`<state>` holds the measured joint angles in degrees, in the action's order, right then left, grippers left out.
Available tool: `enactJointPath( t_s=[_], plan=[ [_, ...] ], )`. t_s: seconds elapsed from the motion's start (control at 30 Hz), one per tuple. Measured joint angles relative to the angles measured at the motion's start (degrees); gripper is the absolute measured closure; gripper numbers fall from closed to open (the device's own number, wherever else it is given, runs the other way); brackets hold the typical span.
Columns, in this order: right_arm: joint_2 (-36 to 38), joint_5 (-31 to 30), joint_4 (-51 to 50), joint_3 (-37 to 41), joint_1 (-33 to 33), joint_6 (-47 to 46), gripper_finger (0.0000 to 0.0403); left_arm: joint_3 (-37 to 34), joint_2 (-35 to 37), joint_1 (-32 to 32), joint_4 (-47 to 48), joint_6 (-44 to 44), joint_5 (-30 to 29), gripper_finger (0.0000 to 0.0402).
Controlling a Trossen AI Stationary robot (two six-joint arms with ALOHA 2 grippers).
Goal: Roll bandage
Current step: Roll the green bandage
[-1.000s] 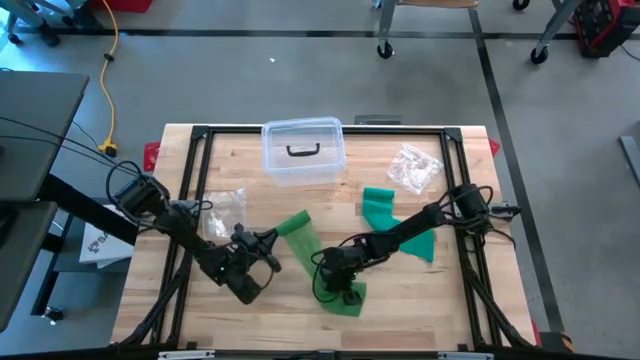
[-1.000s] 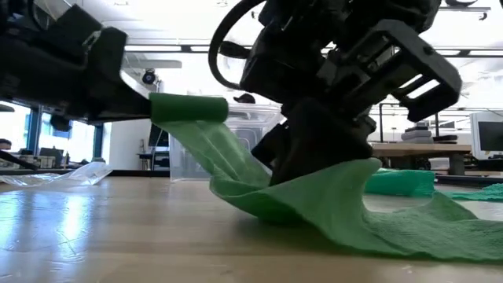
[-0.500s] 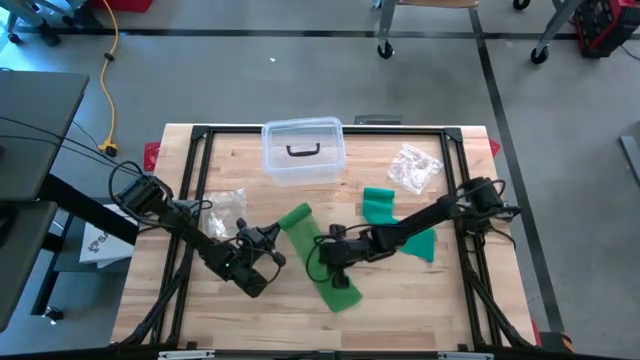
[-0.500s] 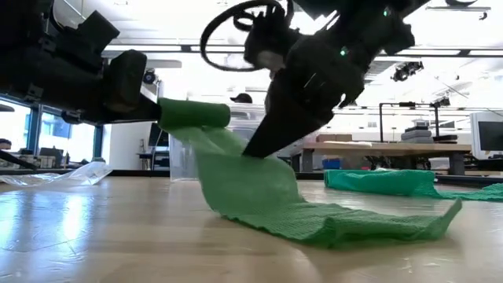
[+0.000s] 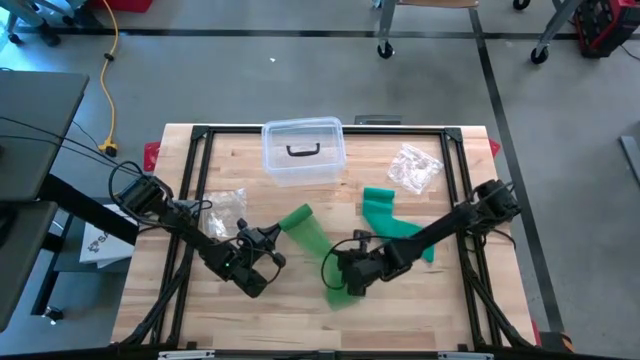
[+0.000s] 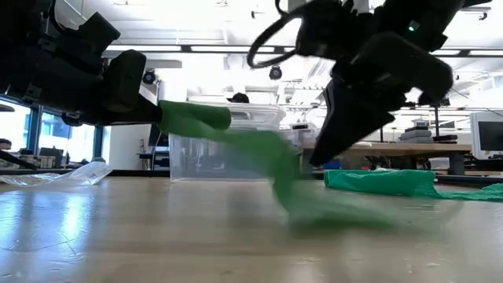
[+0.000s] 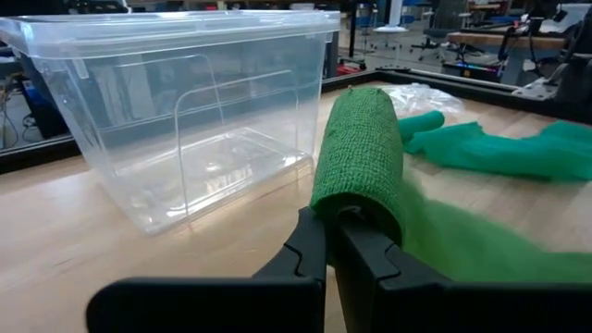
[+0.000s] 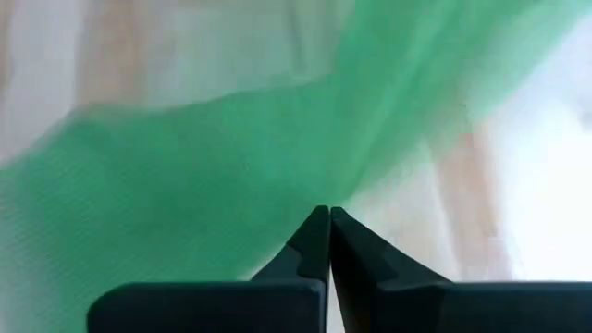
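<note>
Bare wooden table [image 5: 420, 300] lies open toward the front edge. Left gripper [image 7: 329, 222], fingers pinched together on the green bandage roll [image 7: 359, 157], holds it above the boards near the clear plastic box [image 5: 303, 150]. Right gripper [image 5: 345, 282], fingers pressed together, sits over the bandage's loose tail [image 5: 340, 294]. The low view shows that tail blurred; a second green bandage [image 5: 388, 215] lies behind.

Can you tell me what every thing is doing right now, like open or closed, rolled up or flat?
Green bandage roll: partly rolled, gripped at its end by the left gripper, fingers shut.
Loose bandage tail: unrolled, draped to the table.
Right gripper: fingers shut, over the tail.
Clear box: lid on.
Second green bandage: partly unrolled, one end still rolled.
</note>
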<state>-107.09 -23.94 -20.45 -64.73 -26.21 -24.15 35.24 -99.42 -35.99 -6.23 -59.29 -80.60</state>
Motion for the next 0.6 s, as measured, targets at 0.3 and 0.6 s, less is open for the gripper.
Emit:
enactJointPath(
  t_s=[0.3,0.6],
  plan=[
    [0.0,6.15,12.89,-0.02,5.61,12.37,0.0345,0.0,0.0,-0.02,-0.01,2.48,0.2,0.0401],
    [-6.6,18.16,25.33,3.84,7.9,17.5,0.0298,0.04,1.7,-0.4,0.24,7.0,0.59,0.0401]
  ],
)
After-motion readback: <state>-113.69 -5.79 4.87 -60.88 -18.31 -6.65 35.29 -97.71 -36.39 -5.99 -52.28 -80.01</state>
